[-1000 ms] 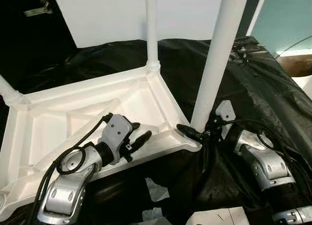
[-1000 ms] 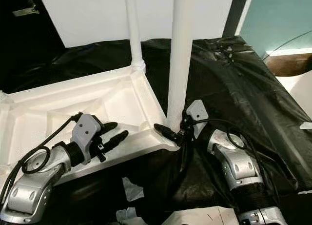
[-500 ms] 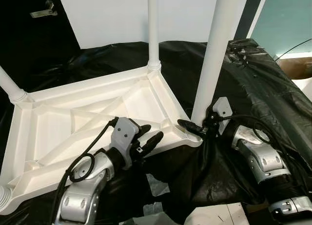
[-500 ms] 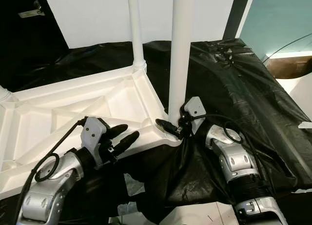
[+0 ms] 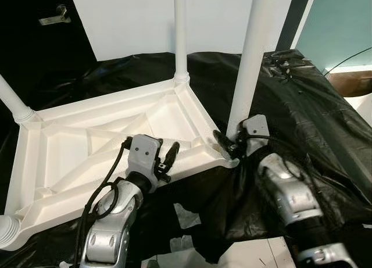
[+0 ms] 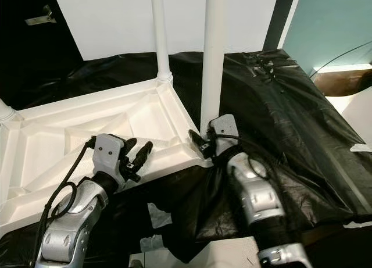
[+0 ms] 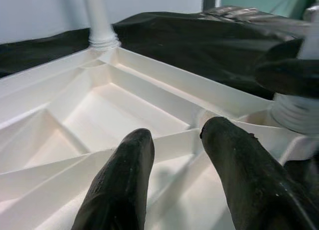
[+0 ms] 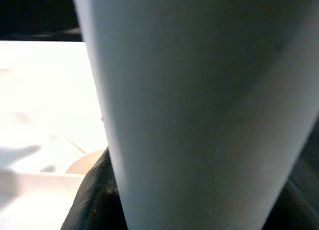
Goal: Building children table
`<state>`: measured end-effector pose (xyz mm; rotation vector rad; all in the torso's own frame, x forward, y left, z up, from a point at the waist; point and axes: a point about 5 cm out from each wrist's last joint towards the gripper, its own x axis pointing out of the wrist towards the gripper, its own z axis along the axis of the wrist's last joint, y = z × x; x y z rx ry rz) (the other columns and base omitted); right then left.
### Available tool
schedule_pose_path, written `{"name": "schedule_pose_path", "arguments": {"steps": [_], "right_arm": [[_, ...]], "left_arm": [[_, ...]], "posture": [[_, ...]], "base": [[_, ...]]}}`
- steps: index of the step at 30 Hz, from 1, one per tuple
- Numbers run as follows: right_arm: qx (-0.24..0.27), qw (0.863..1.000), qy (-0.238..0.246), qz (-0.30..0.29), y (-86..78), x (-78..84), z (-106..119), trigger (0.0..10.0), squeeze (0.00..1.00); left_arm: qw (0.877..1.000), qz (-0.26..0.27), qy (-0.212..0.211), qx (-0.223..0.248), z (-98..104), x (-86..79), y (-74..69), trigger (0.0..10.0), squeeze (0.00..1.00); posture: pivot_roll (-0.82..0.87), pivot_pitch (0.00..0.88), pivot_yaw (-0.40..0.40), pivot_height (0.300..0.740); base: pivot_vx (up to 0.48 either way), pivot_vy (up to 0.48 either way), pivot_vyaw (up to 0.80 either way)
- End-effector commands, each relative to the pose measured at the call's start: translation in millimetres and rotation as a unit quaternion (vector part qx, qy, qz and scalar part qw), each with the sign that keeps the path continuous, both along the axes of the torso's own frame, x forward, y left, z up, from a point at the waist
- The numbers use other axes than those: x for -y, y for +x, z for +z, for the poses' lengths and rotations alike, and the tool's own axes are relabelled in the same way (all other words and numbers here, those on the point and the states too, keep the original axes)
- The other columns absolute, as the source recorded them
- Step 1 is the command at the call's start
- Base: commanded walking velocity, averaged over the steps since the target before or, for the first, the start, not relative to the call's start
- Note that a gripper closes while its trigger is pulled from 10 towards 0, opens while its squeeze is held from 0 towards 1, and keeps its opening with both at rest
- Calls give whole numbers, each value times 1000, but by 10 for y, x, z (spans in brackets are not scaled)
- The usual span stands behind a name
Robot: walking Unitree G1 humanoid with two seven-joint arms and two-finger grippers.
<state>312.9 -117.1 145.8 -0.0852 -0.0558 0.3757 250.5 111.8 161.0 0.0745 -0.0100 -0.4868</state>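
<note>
A white plastic table top (image 5: 87, 140) lies upside down on a black sheet, ribs facing up. White legs stand up from its corners: one at the far corner (image 5: 181, 35), one at the left (image 5: 11, 102), and a thick one at the near right corner (image 5: 250, 59). My right gripper (image 5: 229, 143) is shut on the base of that near right leg (image 8: 199, 100), with one black finger (image 8: 94, 200) pressed against it. Just above the table's front rim, my left gripper (image 5: 168, 154) is open and holds nothing. Its two fingers point across the ribbed underside (image 7: 124, 105).
The black sheet (image 5: 302, 105) is crumpled to the right and front. White paper scraps (image 5: 186, 215) and a white board (image 5: 232, 259) lie near my feet. A white panel (image 5: 133, 18) stands behind, and a brown box (image 5: 354, 82) sits at the far right.
My left gripper has stayed over the rim. The right forearm has swung nearer to me, the gripper staying on the leg's base. The camera shifted slightly.
</note>
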Motion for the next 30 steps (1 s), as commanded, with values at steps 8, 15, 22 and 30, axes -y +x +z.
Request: {"name": "schedule_pose_path", "arguments": {"steps": [8,15,22,30], "right_arm": [[-59,991,14,-122,5,-67,-222,10000,0],[-38,993,43,-102,-12,-111,-144,10000,0],[-9,997,71,-39,-47,-139,-29,10000,1000],[9,996,59,60,-60,-45,64,10000,118]], "left_arm": [[999,37,-11,19,19,82,88,10000,0],[999,42,-6,24,2,128,78,10000,0],[999,19,2,27,-15,90,24,10000,0],[997,-65,23,29,-26,101,-95,10000,0]], "posture": [[98,63,-2,740],[97,59,-1,740],[98,55,-5,740],[107,52,-13,740]], "base": [[0,0,0],[0,0,0],[0,0,0],[0,0,0]]}}
